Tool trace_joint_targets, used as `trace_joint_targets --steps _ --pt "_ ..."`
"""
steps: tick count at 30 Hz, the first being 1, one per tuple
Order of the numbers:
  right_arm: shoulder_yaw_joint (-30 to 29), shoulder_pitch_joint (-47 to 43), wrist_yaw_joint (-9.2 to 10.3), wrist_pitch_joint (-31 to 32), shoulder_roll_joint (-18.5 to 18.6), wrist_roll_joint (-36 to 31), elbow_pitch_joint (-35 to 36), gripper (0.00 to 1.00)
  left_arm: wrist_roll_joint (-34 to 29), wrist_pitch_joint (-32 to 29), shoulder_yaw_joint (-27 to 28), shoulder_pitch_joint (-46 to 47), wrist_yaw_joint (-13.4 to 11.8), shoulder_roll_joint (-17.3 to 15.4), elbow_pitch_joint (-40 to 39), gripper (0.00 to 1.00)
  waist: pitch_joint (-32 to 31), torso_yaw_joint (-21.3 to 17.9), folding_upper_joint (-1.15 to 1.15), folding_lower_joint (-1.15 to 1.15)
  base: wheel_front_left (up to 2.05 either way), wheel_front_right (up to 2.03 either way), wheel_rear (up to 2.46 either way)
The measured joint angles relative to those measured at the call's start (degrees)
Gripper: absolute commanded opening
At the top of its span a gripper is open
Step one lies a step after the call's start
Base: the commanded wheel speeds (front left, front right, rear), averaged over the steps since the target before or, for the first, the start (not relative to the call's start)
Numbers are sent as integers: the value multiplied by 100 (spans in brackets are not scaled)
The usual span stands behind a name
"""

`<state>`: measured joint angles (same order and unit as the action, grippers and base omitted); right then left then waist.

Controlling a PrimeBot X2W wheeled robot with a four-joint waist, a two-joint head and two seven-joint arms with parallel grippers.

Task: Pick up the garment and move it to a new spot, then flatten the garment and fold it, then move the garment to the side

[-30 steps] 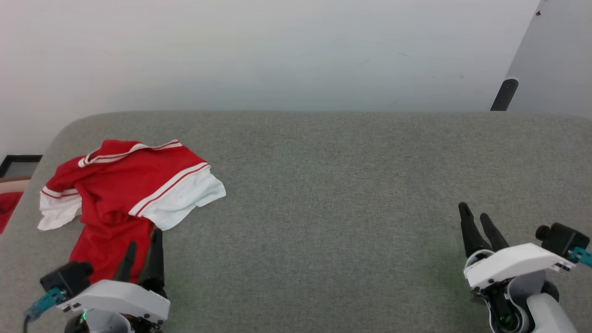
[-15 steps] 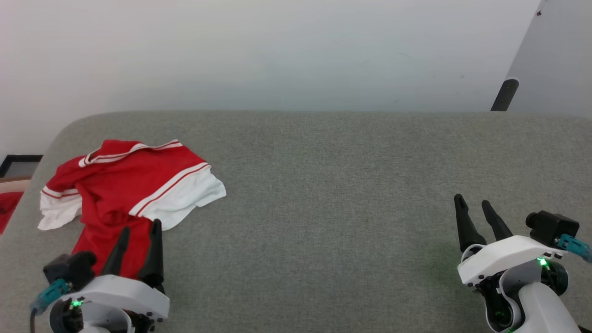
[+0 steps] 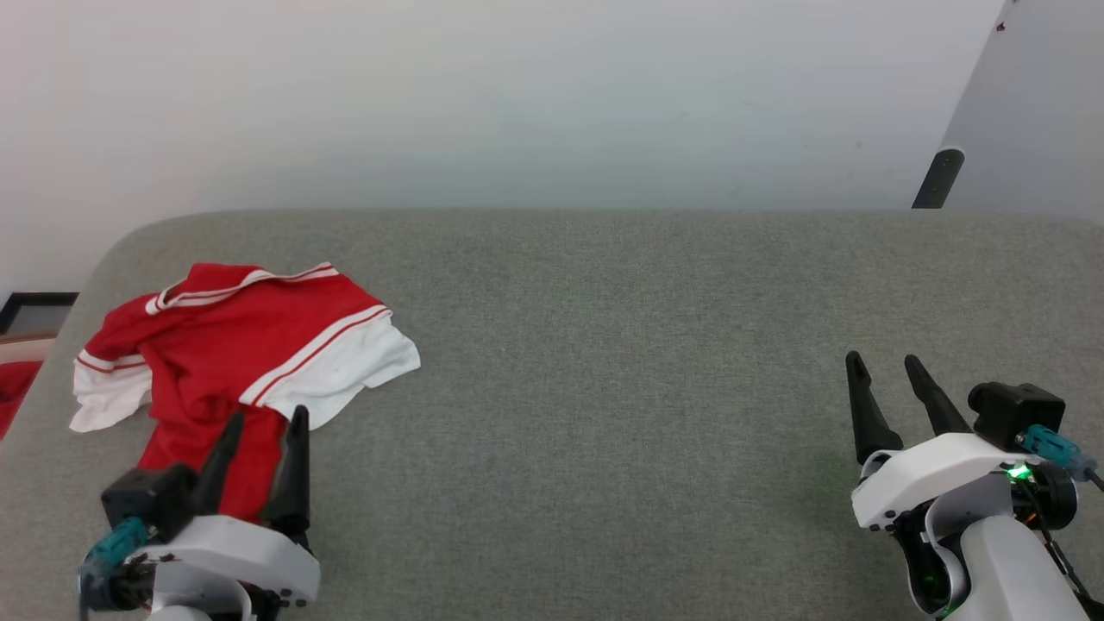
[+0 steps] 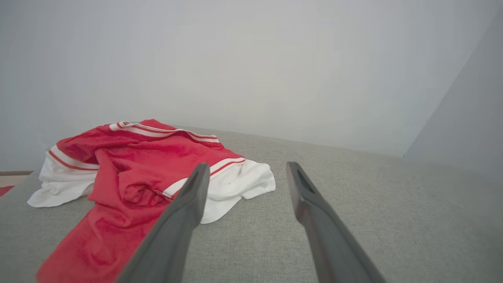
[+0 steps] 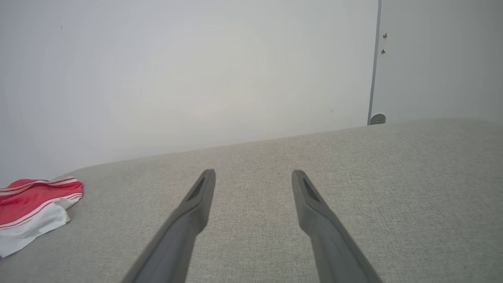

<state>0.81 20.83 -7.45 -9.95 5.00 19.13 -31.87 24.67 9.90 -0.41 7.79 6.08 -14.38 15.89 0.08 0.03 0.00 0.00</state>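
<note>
Left gripper, jaws apart, points over the garment.

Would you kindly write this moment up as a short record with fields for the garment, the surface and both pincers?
garment: red with white sleeve ends and striped trim, crumpled, unfolded, lying on the left part of the surface
surface: grey fabric, rounded far-left corner
left pincer: open, gripping nothing, fingers pointing over the garment's near end
right pincer: open, empty, over grey fabric well to the right of the garment
task stage: pick-up not yet done
</note>
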Motion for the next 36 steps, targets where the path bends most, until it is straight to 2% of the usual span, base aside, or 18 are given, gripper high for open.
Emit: trace_joint_targets --steps 13,36 --pt "-88 14 -1 -165 -63 -765 -46 100 -599 174 -18 -58 55 -26 12 100 -27 -12 0 0 0 0 0" --pt "-276 54 -1 -420 -107 -1315 -51 100 -849 425 -172 5 131 -205 265 100 -38 -10 0 0 0 0 0"
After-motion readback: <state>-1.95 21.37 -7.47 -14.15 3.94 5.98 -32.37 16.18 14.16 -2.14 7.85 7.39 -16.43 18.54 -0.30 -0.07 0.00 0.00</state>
